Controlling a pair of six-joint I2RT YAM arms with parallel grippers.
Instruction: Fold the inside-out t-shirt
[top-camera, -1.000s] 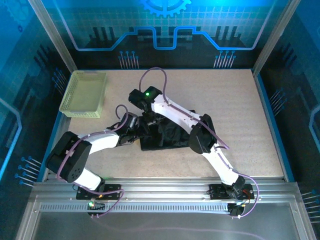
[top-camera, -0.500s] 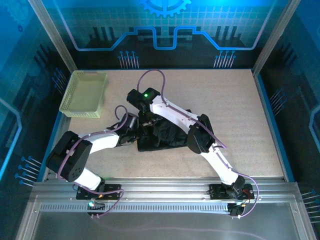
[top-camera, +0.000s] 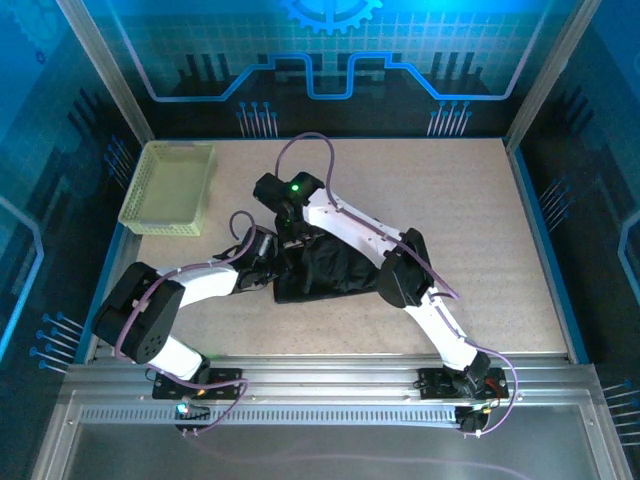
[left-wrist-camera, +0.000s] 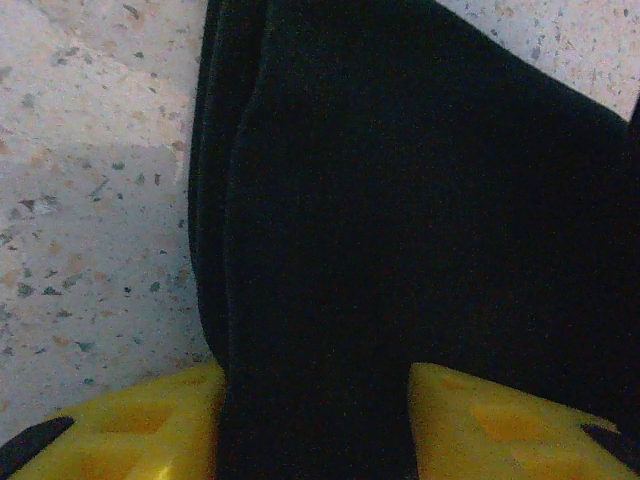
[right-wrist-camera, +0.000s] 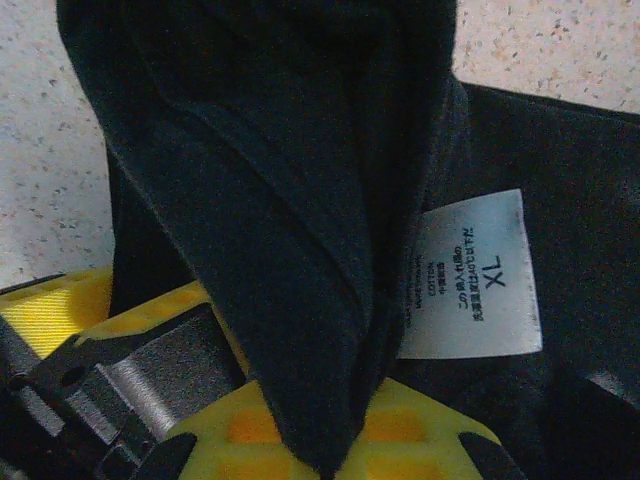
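The inside-out t-shirt lies as a bunched black heap in the middle of the table, between the two arms. My left gripper is at its left edge. In the left wrist view a thick folded band of the t-shirt runs between the yellow fingers, which press on it from both sides. My right gripper is at the heap's upper left corner, shut on a raised fold of the t-shirt that hangs from its fingertips. A white tag marked XL shows beside that fold.
A pale yellow-green mesh basket stands at the back left of the table. Bare speckled tabletop stretches to the right of the shirt and behind it. The metal rail with both arm bases runs along the near edge.
My left gripper's jaws have closed in on the band of fabric. The right gripper has shifted slightly left and back with its fold, and the shirt's left side has shifted a little to the left.
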